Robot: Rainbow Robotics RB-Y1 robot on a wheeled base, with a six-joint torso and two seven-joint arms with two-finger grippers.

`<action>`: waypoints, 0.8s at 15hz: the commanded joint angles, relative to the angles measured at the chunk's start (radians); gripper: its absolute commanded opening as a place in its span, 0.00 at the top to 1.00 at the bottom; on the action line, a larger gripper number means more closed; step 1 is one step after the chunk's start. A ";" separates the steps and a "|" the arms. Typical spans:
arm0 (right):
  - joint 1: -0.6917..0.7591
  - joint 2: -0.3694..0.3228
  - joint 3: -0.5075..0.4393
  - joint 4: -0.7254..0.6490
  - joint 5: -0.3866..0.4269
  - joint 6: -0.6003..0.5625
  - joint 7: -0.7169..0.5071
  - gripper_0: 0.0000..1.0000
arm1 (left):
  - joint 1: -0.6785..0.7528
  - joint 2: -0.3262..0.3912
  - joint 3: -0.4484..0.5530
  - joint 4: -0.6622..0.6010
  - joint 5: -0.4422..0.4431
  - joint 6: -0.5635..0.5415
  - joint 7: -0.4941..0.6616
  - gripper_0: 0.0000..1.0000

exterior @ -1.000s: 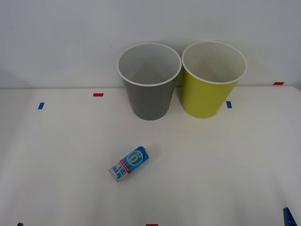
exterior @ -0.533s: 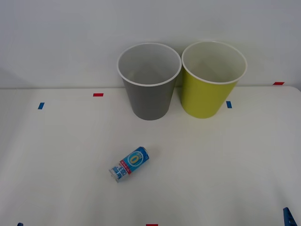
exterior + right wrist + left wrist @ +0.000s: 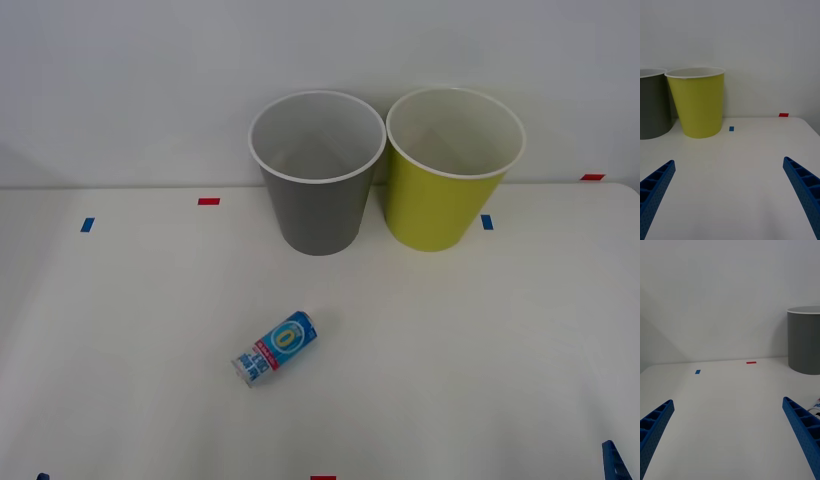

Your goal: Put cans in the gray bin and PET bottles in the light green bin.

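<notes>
Surface: white table is sitting against a plain white wall, with small red and blue tape marks lying on it.
Gray bin: the gray bin is standing upright at the back of the table, serving as the landmark; its white rim is facing up and its pale inside is showing.
Light green bin: the light green bin is standing upright just beside the gray bin, on its right, their rims nearly touching.
Can: the blue can is lying on its side on the table, in front of the gray bin and slightly to its left, well apart from it.
Can label: a yellow oval logo is showing on the blue body, next to a red-and-white band; the small print is too fine to read.
Left gripper: the left gripper is hovering well above the table, left of and nearer than the gray bin, its blue ribbed fingers spread wide and holding nothing.
Right gripper: the right gripper is hovering well above the table, right of and nearer than the gray bin, facing the light green bin, fingers spread wide and holding nothing.
</notes>
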 commanded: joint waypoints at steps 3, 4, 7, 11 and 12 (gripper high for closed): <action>0.000 0.000 0.000 0.000 0.000 0.000 0.000 0.00 | 0.000 0.000 0.000 0.000 0.000 0.000 0.000 0.00; 0.000 0.000 0.000 0.000 0.000 0.000 0.000 0.00 | 0.000 0.000 0.000 0.000 0.000 0.000 0.000 0.00; 0.000 0.000 0.000 0.000 0.000 0.000 0.000 0.00 | 0.000 0.000 0.000 0.000 0.000 0.000 0.000 0.00; 0.000 0.000 0.000 0.000 0.000 0.000 0.000 0.00 | 0.000 0.000 0.000 0.000 0.000 0.000 0.000 0.00; 0.000 0.000 0.000 0.000 0.000 0.000 0.000 0.00 | -0.028 -0.015 -0.018 0.029 -0.005 0.018 0.000 0.00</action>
